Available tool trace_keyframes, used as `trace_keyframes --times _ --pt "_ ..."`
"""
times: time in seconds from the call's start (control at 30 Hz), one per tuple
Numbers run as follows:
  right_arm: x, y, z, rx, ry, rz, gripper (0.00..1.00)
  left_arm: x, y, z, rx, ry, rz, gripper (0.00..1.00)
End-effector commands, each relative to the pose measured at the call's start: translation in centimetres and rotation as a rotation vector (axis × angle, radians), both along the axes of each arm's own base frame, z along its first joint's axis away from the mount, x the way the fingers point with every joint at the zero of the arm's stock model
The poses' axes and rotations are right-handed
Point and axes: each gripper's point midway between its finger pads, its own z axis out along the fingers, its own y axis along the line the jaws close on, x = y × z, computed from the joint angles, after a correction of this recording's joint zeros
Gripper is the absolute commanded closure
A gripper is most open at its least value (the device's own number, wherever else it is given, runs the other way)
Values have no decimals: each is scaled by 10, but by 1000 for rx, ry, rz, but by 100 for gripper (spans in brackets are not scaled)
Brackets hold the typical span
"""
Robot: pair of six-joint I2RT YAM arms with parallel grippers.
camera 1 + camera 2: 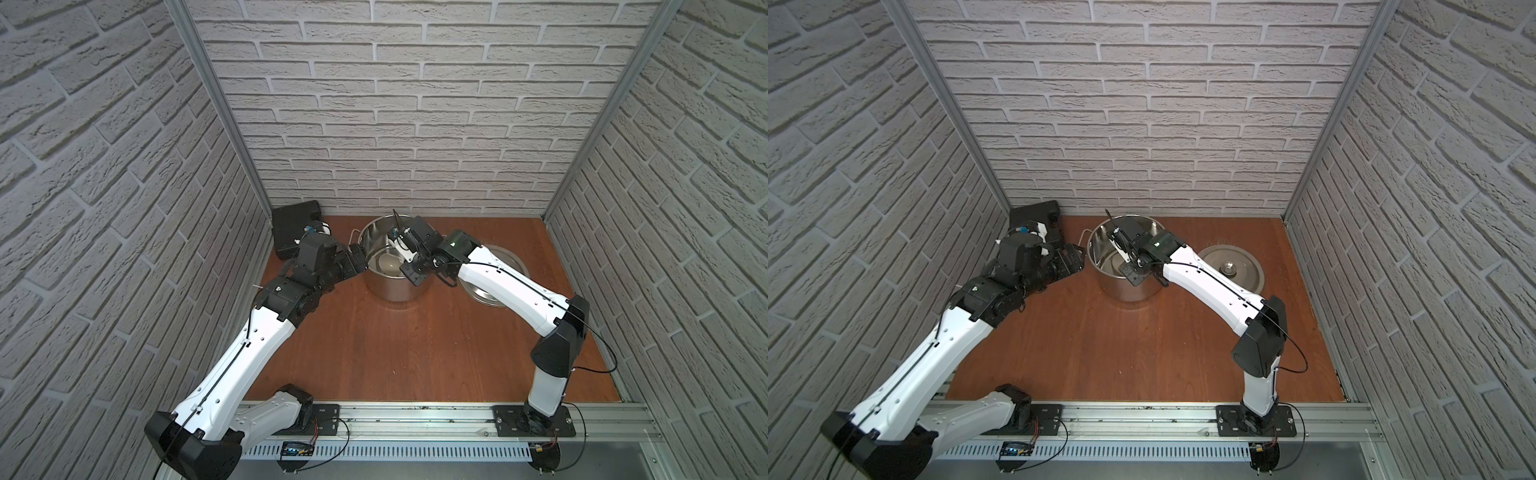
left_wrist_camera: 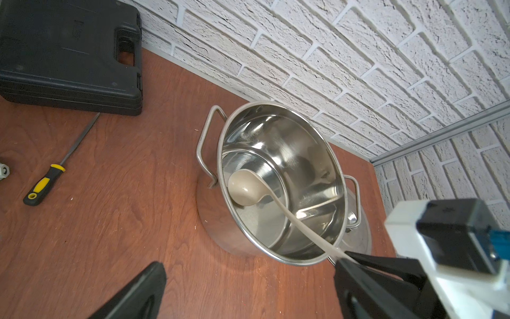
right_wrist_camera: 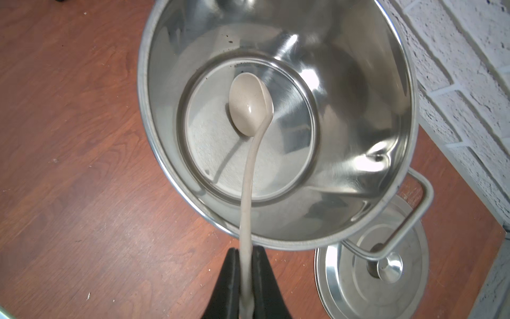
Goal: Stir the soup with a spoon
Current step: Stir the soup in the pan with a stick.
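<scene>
Spoon [image 3: 249, 107] bowl near pot [image 3: 358, 110] ctr, clear of walls.

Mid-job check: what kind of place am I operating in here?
Probably a staged robot test booth, not a real kitchen: brick-pattern panels on aluminium framing, a wood-look tabletop, and a stockpot with ladle near a black tool case.

Both top views look steeply down from high at the front; wrist cams sit close, both sharing the pot [image 2: 276, 132].
</scene>
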Motion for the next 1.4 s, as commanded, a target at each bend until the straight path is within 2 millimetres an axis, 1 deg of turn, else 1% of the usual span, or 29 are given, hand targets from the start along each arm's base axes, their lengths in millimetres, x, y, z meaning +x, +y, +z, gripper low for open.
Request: trace_keyframes --times 0.0,0.13,0.27,0.33,0.43,0.53,0.63,0.73,0.87,1.0,1.1,1.17,1.37 --pt "-3 -20 33 26 -83 -51 97 4 -7 2 0 -40 -47 2" --pt "1 -33 34 7 -87 -81 97 2 -21 8 24 -100 -152 2" --pt "13 -41 35 9 -97 -114 97 -6 -36 10 112 -145 -271 2" --pt "21 -42 36 12 -103 -124 97 -9 -43 8 161 -161 -320 2" --pt "35 -38 36 14 -111 -127 97 -14 -53 9 213 -202 -375 2" --pt "46 -29 36 24 -113 -120 97 -16 -58 10 261 -243 -401 2" --pt "50 -16 36 60 -96 -102 97 -17 -64 9 301 -249 -428 2" --pt "47 -2 36 101 -77 -72 97 -17 -69 5 331 -247 -457 2" --pt "36 13 35 121 -59 -32 97 -16 -66 6 358 -261 -443 2" --pt "22 17 34 135 -33 -19 97 -17 -61 8 374 -281 -422 2" --pt "10 14 33 132 -26 -10 97 -17 -58 8 386 -279 -414 2" --pt "2 7 33 122 -24 -10 97 -17 -57 8 391 -275 -407 2" --pt "-9 -19 37 62 -50 -32 98 -16 -55 8 382 -271 -391 2"
